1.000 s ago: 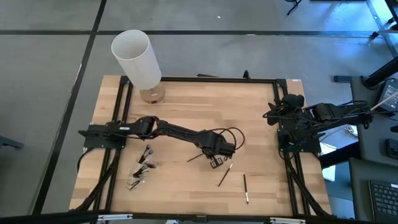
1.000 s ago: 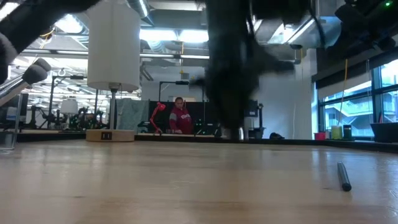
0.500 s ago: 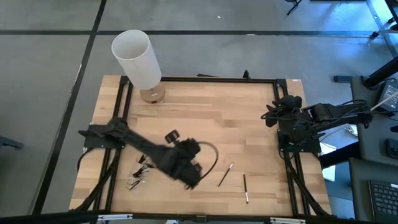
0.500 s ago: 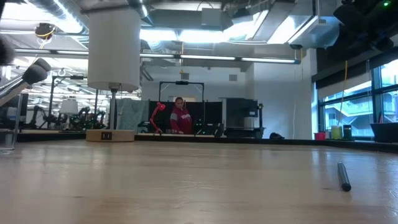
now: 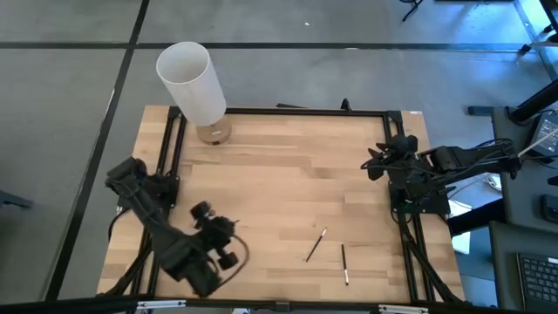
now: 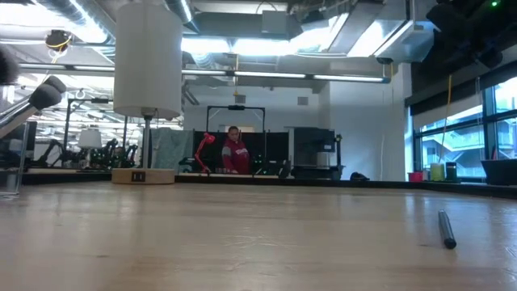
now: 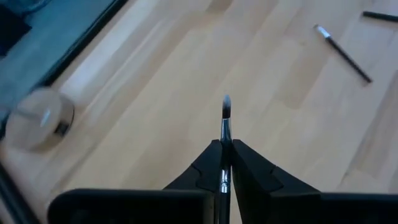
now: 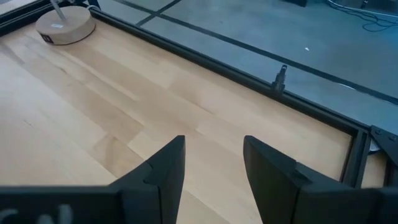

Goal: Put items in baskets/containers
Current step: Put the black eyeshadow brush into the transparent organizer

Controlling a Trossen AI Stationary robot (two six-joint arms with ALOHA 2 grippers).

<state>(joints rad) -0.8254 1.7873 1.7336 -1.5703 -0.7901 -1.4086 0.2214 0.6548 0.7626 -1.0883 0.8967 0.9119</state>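
Wooden table (image 5: 279,174) bears two loose brushes (image 5: 316,246); white cylinder (image 5: 192,83) behind.

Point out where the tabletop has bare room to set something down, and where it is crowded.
The widest bare wood lies mid-table, between the tall white cylinder and the open right gripper parked at the right edge. Two thin dark makeup brushes lie loose at front right. Front left is crowded: the left gripper hangs there, shut on a grey-tipped brush.

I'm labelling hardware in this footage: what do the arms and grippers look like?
Both are dark, black-looking jointed arms with looping black cables. The left gripper has two tapering, wedge-shaped black fingers; the right gripper has the same. White markings are visible on the right gripper.
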